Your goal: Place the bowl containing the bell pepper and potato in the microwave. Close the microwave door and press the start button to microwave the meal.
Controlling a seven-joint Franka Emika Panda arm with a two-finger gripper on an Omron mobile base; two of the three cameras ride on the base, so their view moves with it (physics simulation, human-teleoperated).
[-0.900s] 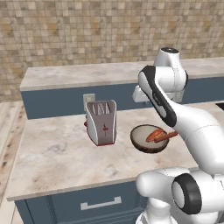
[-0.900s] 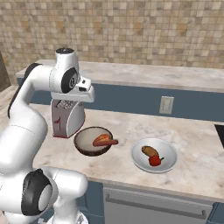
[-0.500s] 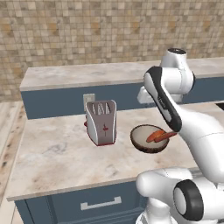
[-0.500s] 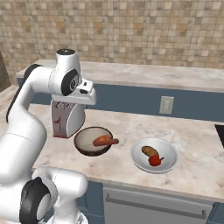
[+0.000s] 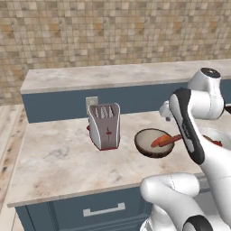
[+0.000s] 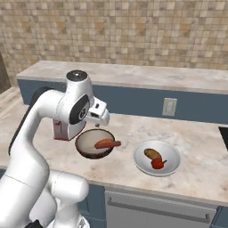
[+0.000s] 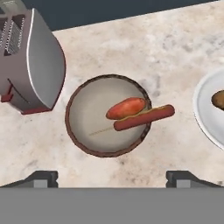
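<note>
The wide white bowl (image 6: pixel 172 156) rests on the counter with the tan potato (image 6: pixel 152 154) and the red bell pepper (image 6: pixel 156 164) inside it. In the hand view its rim (image 7: pixel 204 111) and part of the potato (image 7: pixel 218 99) show at the right edge. My gripper (image 7: pixel 113 179) is open and empty, fingertips (image 7: pixel 42 178) wide apart. It hovers over the brown bowl (image 7: pixel 83 118), left of the white bowl. From the right base view the gripper (image 6: pixel 98 124) hangs just above that brown bowl (image 6: pixel 94 143). The microwave and its door are out of view.
The brown bowl holds a reddish-orange mango (image 7: pixel 125 107) and a skewered sausage (image 7: pixel 144 118). A silver toaster (image 5: pixel 104 125) stands left of it. A wall outlet (image 6: pixel 168 107) is on the blue backsplash, beneath a raised upper counter (image 5: pixel 113 74).
The arm has swung right and lower, carrying the hand from above the toaster to above the brown bowl. The bowls and toaster have not moved.
</note>
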